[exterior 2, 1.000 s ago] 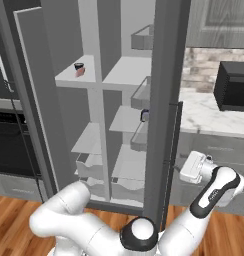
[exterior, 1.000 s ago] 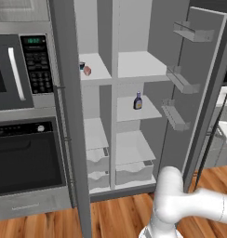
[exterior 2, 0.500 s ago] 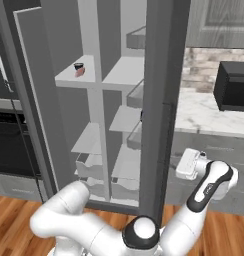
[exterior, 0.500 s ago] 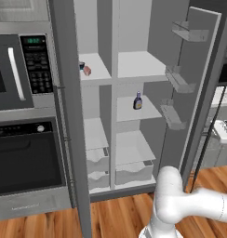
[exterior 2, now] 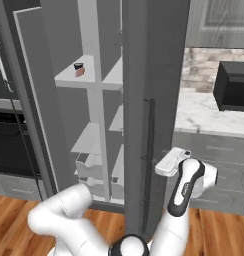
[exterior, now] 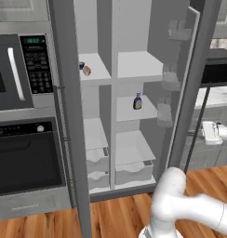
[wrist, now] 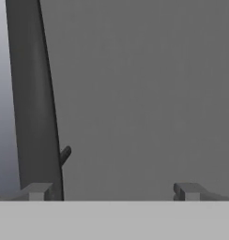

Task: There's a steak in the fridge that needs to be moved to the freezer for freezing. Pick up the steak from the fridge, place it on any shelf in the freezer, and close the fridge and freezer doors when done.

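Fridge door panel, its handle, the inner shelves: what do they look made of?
Fridge door: matte grey, painted metal or plastic by the look; flat, no reflections. Handle: thin dark bar, probably coated metal. Shelves: plain white, likely plastic; opaque, no gloss. All rendered, so the look leaves it open.

The robot's arm (exterior 2: pixel 69 215) is a glossy white, built of thick rounded tubular links that swell into bulbous elbows. Dark, near-black bands mark the joints: a dark strip runs along the side of the forearm link (exterior 2: pixel 183 187), and a round dark cap with a pale centre sits on the elbow joint. The hand is a flat white block, and the gripper (wrist: pixel 111 191) ends in two small squared finger tips (wrist: pixel 39 191), dark grey with a lighter top face. No cables or screws are visible.
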You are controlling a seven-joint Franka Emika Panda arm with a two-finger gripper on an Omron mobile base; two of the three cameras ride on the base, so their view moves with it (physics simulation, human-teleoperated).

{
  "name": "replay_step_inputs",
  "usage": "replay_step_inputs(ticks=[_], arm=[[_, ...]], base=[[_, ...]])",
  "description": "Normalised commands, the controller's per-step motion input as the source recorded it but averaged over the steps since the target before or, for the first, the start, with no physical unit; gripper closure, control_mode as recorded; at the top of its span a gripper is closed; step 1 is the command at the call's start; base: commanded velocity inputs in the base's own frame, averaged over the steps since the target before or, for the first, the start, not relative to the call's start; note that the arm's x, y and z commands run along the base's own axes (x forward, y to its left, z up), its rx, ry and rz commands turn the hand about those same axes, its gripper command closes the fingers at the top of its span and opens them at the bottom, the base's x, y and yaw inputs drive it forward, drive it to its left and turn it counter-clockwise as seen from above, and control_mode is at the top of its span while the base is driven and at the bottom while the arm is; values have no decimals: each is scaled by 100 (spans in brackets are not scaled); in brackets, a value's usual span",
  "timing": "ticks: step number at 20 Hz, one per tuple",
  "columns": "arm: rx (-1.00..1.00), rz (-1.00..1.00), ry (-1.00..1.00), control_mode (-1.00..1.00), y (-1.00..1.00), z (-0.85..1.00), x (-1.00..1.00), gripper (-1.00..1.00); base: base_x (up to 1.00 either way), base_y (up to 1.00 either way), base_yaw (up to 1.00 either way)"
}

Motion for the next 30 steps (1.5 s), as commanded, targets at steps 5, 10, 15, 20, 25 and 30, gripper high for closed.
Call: replay_step_inputs(ticks=[5,10,15,20,25,30], arm=[[0,-39,0,-100,84,0,16,-100],[0,-42,0,-100,66,4,46,-100],[-1,-41,5,-100,48,16,63,-100],[0,-30,23,-100,16,31,83,-100],[0,-23,14,-100,12,19,60,-100],[0,-18,6,-100,6,17,64,-100]], base=[[0,0,0],[0,0,0],[0,0,0],[0,0,0],[0,0,0],[0,0,0]])
